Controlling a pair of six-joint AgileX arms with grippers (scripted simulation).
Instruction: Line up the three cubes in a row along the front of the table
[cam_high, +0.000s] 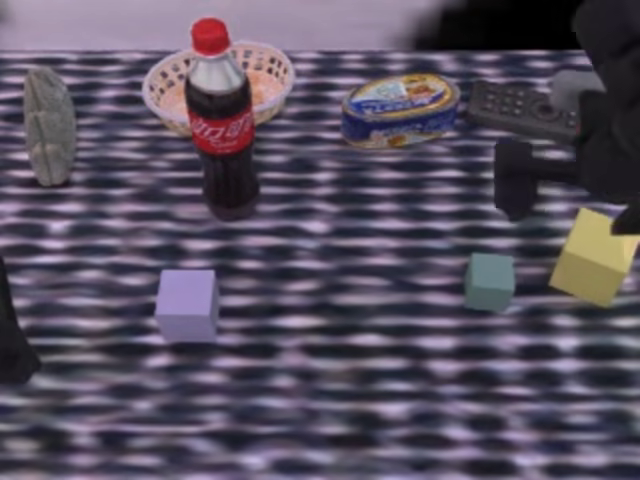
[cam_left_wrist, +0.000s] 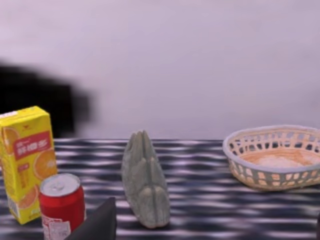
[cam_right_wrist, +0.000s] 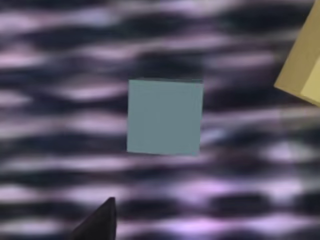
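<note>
Nearest the front of the striped counter, the lavender cube is sitting left of centre. The left arm is idling at the left edge; whether its fingers are apart or together cannot be told. On the right, the teal-green cube is resting near the tilted pale yellow cube, a gap between them. The right arm is hanging above the teal-green cube; its finger state cannot be told either. Farther back, a cola bottle is standing before a wicker basket, with a grey stone left, a blue tin and a remote control right.
</note>
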